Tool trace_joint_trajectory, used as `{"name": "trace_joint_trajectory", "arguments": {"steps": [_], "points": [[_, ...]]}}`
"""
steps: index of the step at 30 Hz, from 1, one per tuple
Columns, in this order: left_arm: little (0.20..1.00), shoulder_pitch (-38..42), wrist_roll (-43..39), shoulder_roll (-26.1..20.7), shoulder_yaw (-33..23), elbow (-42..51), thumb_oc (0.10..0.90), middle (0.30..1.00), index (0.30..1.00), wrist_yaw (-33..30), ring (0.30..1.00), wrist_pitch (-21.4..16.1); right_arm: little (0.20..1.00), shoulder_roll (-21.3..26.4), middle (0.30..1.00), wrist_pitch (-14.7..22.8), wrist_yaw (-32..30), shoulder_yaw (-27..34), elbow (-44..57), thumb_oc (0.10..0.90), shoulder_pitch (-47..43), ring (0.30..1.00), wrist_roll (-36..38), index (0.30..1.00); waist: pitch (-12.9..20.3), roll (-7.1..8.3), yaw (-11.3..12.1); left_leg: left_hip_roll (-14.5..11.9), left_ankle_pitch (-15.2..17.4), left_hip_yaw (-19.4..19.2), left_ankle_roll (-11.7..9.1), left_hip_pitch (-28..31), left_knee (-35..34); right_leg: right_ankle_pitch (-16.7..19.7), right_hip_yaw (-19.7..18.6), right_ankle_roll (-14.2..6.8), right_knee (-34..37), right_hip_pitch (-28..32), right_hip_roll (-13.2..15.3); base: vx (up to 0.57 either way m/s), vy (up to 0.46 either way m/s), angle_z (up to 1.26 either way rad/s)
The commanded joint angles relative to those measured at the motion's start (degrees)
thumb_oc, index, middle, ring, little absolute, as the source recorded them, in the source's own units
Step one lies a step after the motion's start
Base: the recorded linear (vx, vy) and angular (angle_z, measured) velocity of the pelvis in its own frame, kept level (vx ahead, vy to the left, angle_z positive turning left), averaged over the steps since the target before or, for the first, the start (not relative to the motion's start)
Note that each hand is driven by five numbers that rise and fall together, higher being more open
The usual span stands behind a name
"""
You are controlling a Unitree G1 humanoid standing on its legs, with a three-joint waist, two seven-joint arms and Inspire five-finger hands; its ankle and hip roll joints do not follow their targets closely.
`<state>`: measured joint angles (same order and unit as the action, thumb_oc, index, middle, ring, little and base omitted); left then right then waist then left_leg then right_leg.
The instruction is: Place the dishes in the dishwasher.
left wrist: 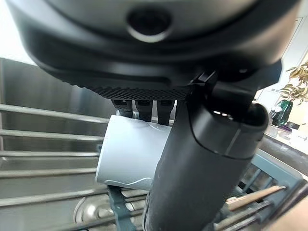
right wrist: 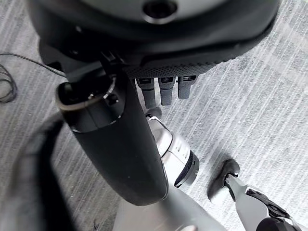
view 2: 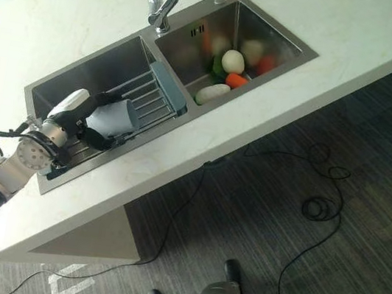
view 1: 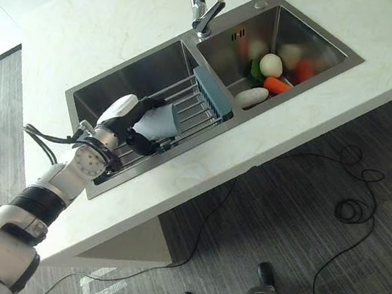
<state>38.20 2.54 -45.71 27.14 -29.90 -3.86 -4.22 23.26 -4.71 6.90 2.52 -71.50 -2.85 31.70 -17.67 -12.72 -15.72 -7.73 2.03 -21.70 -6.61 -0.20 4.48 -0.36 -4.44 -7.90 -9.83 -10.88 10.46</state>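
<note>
Left eye view, left of centre: left hand (view 1: 131, 123) open round a pale blue cup (view 1: 160, 122), resting on the wire rack (view 1: 195, 106) in the sink's (view 1: 117, 79) left basin; vegetables (view 1: 271, 73) in the right basin. Left wrist view, centre: fingers (left wrist: 143, 110) and thumb stand open either side of the cup. Right wrist view, top: right hand (right wrist: 159, 53) over grey floor (right wrist: 260, 110), fingers relaxed, holding nothing.

Brushed steel sink (view 1: 314, 39); matt cup (view 1: 159, 122).

Left hand (left wrist: 202, 159) open around pale cup (left wrist: 132, 154); wire rack (left wrist: 43, 139) under.
</note>
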Motion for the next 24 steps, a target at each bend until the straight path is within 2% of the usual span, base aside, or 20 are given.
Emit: {"name": "trace_joint_trajectory", "arguments": {"steps": [1, 10, 11, 12, 19, 24], "points": [[0.9, 6.27, -0.15, -0.43, -3.35, -1.81, 0.8, 0.9, 0.9, -1.1, 0.9, -0.19, 0.9, 1.54, 0.9, 0.29, -1.33, 0.22, 2.96, 0.8, 2.08, 0.9, -0.19, 0.9, 3.15, 0.43, -0.36, -2.8, 10.39, 4.74, 0.17, -6.03, 12.71, -7.92, 0.73, -3.44, -7.36, -4.93, 3.44, 0.02, 0.048, -0.09], [0.9, 8.35, -0.97, 0.24, -2.05, -4.06, 0.8, 0.9, 0.9, 0.23, 0.9, 2.3, 0.9, 2.31, 0.9, 0.6, -1.79, 0.24, 4.26, 0.8, 1.58, 0.9, -0.59, 0.9, 0.89, 0.0, -1.5, -2.21, 10.36, 4.55, 0.25, -6.59, 12.71, -7.48, 0.39, -3.58, -7.36, -6.05, 4.01, 0.0, 0.02, -0.04], [0.547, 8.64, -0.48, 0.25, -1.83, -4.23, 0.565, 0.547, 0.547, 0.63, 0.547, 2.68, 0.9, 2.37, 0.9, 0.57, -1.78, 0.21, 4.37, 0.8, 1.45, 0.9, -0.54, 0.9, 0.63, 0.03, -1.6, -2.22, 10.3, 4.58, 0.23, -6.7, 12.71, -7.42, 0.41, -3.6, -7.36, -6.16, 4.05, 0.0, 0.0, 0.0], [0.3, 9.08, 0.64, 0.25, -1.4, -4.63, 0.4, 0.3, 0.3, 1.09, 0.3, 2.87, 0.9, 2.46, 0.9, 0.58, -1.74, 0.17, 4.47, 0.8, 1.32, 0.9, -0.42, 0.9, 0.46, 0.03, -1.69, -2.22, 10.24, 4.61, 0.18, -6.89, 12.71, -7.34, 0.4, -3.61, -7.36, -6.42, 4.05, -0.04, 0.008, -0.04], [0.3, 10.16, 0.88, -0.41, 0.74, -6.16, 0.4, 0.3, 0.3, 3.05, 0.3, 4.79, 0.9, 2.8, 0.9, 1.29, -1.22, 0.12, 5.04, 0.8, 1.37, 0.9, -0.12, 0.9, -0.06, -0.08, -2.01, -2.41, 10.09, 4.54, 0.03, -7.14, 12.71, -7.09, 0.67, -3.6, -7.36, -6.84, 4.01, -0.02, 0.005, 0.0], [0.3, 10.34, 1.76, -0.01, 0.96, -7.1, 0.4, 0.3, 0.3, 1.69, 0.3, 4.01, 0.9, 2.33, 0.9, 2.91, -1.11, -0.08, 4.67, 0.8, 2.12, 0.9, -0.85, 0.9, 1.29, -0.39, -2.21, -2.66, 10.18, 4.28, -0.03, -6.32, 12.71, -7.49, 0.93, -3.54, -7.36, -5.81, 3.73, -0.02, 0.046, 0.01]]}}
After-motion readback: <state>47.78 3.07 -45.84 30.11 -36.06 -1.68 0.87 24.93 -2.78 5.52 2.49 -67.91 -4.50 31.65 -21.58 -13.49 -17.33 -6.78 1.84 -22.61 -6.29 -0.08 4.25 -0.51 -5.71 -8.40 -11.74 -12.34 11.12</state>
